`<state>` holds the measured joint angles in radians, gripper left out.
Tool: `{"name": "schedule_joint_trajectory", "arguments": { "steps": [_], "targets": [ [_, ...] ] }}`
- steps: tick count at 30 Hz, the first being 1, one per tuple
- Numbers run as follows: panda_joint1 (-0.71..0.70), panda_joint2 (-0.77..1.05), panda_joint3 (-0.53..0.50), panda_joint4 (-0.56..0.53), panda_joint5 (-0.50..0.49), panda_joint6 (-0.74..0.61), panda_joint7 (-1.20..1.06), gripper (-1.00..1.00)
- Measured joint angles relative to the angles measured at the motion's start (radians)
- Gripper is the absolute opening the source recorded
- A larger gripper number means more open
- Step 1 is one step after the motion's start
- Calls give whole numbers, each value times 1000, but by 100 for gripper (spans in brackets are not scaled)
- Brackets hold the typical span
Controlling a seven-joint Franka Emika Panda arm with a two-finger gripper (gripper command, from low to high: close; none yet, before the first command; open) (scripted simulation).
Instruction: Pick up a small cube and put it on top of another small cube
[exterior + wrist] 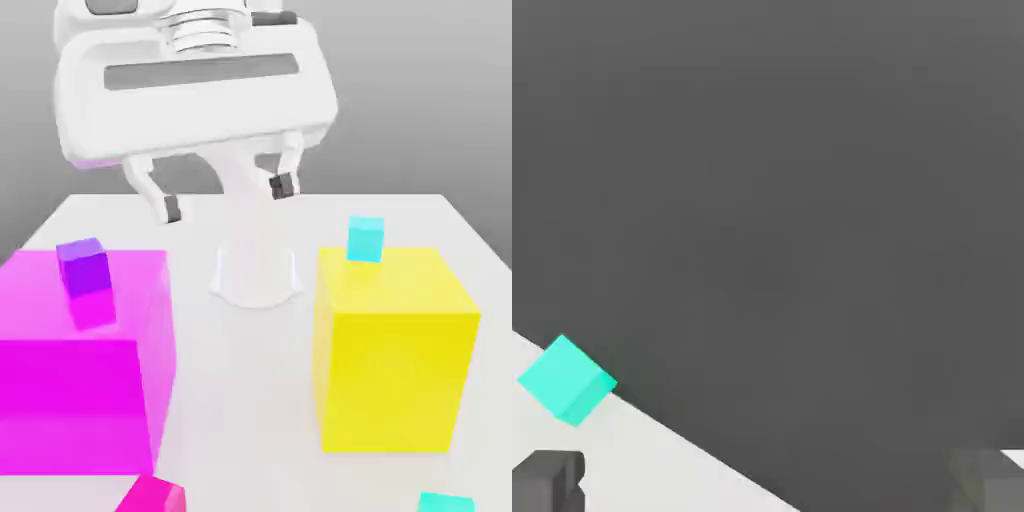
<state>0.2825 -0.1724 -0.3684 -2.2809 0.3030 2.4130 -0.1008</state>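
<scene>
The small cube (150, 495), glossy magenta-pink, lies on the white table (250, 400) at the near edge of the exterior view, partly cut off by the frame. My gripper (227, 198) hangs high over the front of the table, far from that cube, open with nothing between its dark fingertips (283, 185). A small purple cube (83, 266) sits on top of the huge magenta block (80, 380). One small cyan cube (366, 239) rests on the big yellow block (395, 350). In the hand view a cyan cube (567, 380) lies near the table's edge (642, 450), beyond my open gripper (768, 485).
Another small cyan cube (445, 502) lies at the near right of the exterior view. The arm's white base (255, 270) stands between the two big blocks, at the back. A lane of bare table runs between the magenta and yellow blocks.
</scene>
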Motion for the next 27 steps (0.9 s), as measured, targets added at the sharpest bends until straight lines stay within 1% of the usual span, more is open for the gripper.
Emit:
{"name": "schedule_joint_trajectory", "arguments": {
  "steps": [5, 10, 16, 21, 23, 25, 26, 27],
  "targets": [
    [-1, 151, -20, 5, 72, 28, -217, 0],
    [-25, 290, -16, 6, 106, 65, -408, 0],
    [-55, 433, -13, 3, 81, 127, -592, 0],
    [-74, 529, -26, -4, 4, 191, -708, 0],
    [-95, 588, -3, 6, 19, 235, -745, 0],
    [-131, 658, 41, 21, 54, 288, -778, 0],
    [-147, 689, 61, 28, 73, 311, -792, -100],
    [-147, 689, 61, 28, 73, 311, -792, -100]
  ]
}}
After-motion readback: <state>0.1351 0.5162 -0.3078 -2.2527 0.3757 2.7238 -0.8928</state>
